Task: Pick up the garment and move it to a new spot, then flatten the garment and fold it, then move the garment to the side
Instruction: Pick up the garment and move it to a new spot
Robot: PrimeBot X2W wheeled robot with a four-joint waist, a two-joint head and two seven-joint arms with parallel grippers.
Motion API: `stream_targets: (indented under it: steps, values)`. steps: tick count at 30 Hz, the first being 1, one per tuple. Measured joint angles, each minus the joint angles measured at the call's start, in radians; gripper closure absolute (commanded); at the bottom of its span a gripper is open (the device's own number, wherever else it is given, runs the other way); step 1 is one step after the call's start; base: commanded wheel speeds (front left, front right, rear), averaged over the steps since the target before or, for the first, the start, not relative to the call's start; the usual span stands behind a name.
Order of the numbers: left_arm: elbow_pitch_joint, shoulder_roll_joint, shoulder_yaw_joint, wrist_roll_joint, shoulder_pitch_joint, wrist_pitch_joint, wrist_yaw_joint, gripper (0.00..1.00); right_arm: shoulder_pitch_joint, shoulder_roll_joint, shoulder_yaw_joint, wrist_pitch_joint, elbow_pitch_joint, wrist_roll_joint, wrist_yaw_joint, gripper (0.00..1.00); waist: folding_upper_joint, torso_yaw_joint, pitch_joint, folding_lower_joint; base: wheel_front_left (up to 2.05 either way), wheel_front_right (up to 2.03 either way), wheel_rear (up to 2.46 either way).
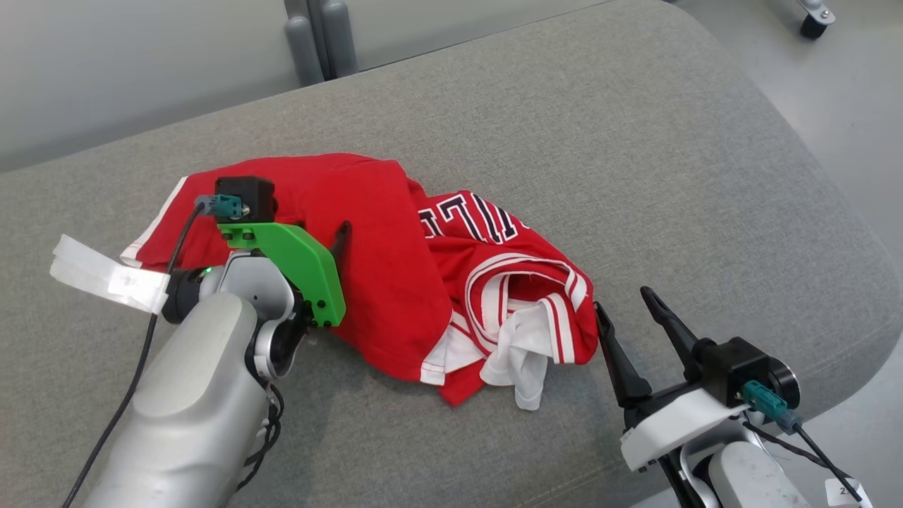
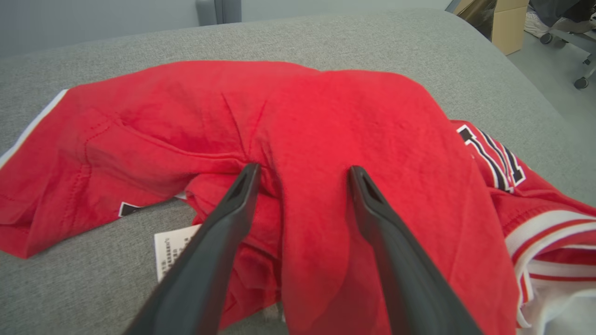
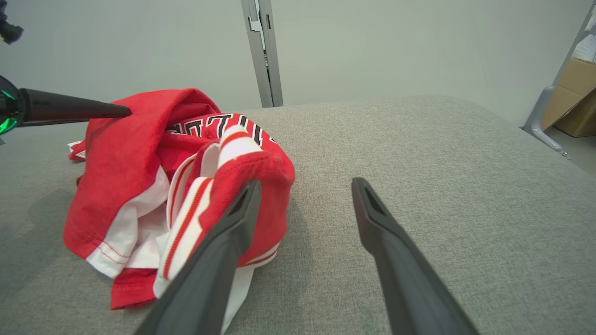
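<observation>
The garment is a red jersey with white trim and black-and-white letters, lying crumpled on the grey cushion. My left gripper sits over its left half. In the left wrist view this gripper is open, with its two dark fingers pressed into the garment on either side of a raised fold. My right gripper is open at the jersey's right edge. In the right wrist view its left finger lies against the bunched garment, with bare cushion between the fingers.
A white care label pokes out under the jersey. A strip of white tape is attached to my left arm. The cushion's rounded edge drops to the floor on the right, where a caster wheel and a cardboard box stand.
</observation>
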Motion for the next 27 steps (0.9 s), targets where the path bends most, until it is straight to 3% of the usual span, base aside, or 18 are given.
stream_targets:
  steps: [1,2,3,4,12,21,24,27]
  values:
    - [0.007,0.001,0.001,0.002,-0.005,-0.001,0.000,0.12,-0.001,0.000,0.000,0.000,0.000,0.000,0.000,0.00,0.0000,-0.003,0.003,0.0000,0.00,0.00,0.00]
    - [0.010,0.002,0.001,0.006,-0.009,-0.001,0.000,0.41,-0.001,0.000,-0.001,0.000,0.000,0.000,0.000,0.00,0.0000,-0.006,0.006,0.0000,0.00,0.00,0.00]
    - [0.012,0.002,0.002,0.006,-0.014,-0.003,0.000,0.62,-0.001,0.001,-0.002,0.000,0.000,0.000,0.000,0.00,0.0000,-0.010,0.009,0.0000,0.00,0.00,0.00]
    - [0.014,0.002,0.001,0.006,-0.017,-0.006,0.000,1.00,-0.001,0.001,-0.004,0.000,0.000,0.000,-0.001,0.00,0.0000,-0.012,0.011,0.0000,0.00,0.00,0.00]
    - [0.016,-0.008,-0.015,0.016,-0.057,-0.036,-0.013,1.00,0.001,0.002,-0.040,0.000,0.000,0.002,-0.011,0.00,0.0000,-0.006,0.018,0.0000,0.00,0.00,0.00]
    - [-0.118,-0.020,0.080,-0.012,-0.199,-0.115,-0.047,1.00,0.005,0.003,-0.062,0.000,0.000,0.002,-0.020,0.00,0.0000,0.053,0.013,0.0000,0.00,0.00,0.00]
    - [-0.132,0.039,0.107,-0.010,-0.216,-0.115,-0.053,1.00,0.008,0.003,-0.067,0.000,0.000,0.001,-0.027,0.00,0.0000,0.078,0.008,0.0000,0.00,0.00,0.00]
    - [-0.108,0.154,0.166,-0.011,-0.213,-0.107,-0.043,1.00,0.010,0.003,-0.070,0.000,-0.002,0.001,-0.027,0.00,0.0000,0.102,0.002,0.0000,0.00,0.00,0.00]
